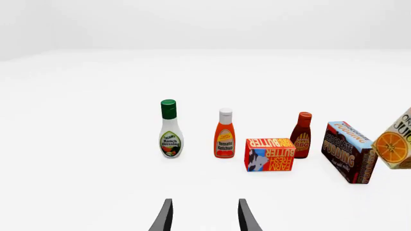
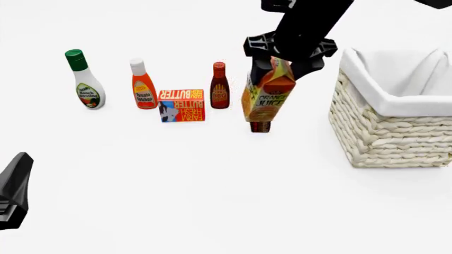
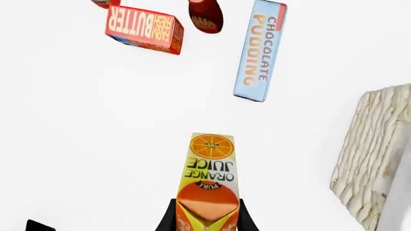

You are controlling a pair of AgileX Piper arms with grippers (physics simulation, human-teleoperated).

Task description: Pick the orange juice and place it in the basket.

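Observation:
The orange juice carton (image 2: 267,94) hangs tilted above the table, held at its gable top by my right gripper (image 2: 276,62), which is shut on it. It shows from above in the right wrist view (image 3: 209,178), and its edge shows in the left wrist view (image 1: 395,144). The cream wicker basket (image 2: 385,129) with white cloth lining stands at the right, apart from the carton; its wall shows in the right wrist view (image 3: 376,159). My left gripper (image 1: 204,216) is open and empty, low at the front left, far from the carton.
A ranch dressing bottle (image 2: 84,80), ketchup bottle (image 2: 143,84), butter box (image 2: 182,105) and BBQ sauce bottle (image 2: 219,85) stand in a row at the back left. The chocolate pudding box (image 3: 260,50) lies under and behind the lifted carton.

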